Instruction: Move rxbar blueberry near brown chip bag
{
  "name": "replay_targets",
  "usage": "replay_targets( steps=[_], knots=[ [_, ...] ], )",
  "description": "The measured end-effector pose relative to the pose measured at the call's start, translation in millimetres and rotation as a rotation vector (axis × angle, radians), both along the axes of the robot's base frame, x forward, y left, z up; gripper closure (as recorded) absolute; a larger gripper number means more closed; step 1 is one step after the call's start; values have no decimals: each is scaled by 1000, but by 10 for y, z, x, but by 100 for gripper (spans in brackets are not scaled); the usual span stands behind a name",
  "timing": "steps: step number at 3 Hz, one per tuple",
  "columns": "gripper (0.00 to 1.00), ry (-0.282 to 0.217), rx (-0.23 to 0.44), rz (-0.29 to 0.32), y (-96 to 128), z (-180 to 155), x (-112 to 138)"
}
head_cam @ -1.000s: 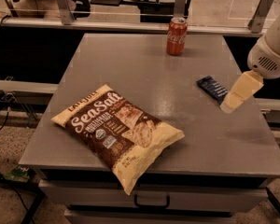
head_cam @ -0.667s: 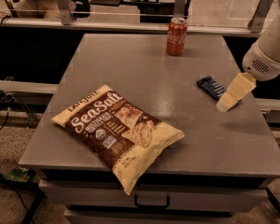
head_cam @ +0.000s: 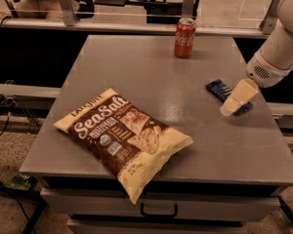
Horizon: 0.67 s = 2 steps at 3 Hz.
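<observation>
The rxbar blueberry (head_cam: 219, 90), a small flat navy-blue bar, lies on the right side of the grey table (head_cam: 151, 77). My gripper (head_cam: 227, 110), with cream-coloured fingers (head_cam: 239, 95), hangs over the bar and hides part of it. The white arm comes in from the upper right. The brown chip bag (head_cam: 122, 136), large with white "Sea Salt" lettering, lies flat at the table's front left, well apart from the bar.
A red soda can (head_cam: 184, 37) stands upright at the table's far edge, behind the bar. A drawer handle (head_cam: 158, 211) shows below the table's front edge. Metal rails and frames run behind the table.
My gripper has dropped slightly and shifted toward the bar's middle. The bar, the chip bag and the can have not moved.
</observation>
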<state>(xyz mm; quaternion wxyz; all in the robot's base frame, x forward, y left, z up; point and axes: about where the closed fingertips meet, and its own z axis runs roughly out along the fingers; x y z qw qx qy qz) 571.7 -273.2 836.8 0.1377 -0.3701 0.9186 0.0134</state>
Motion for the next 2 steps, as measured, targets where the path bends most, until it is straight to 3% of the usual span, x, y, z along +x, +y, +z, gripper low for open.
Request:
replay_targets(
  steps=[1,2],
  knots=[
    [0,19,5,1,17,-77,50],
    [19,32,10,19,82,-119,78]
  ],
)
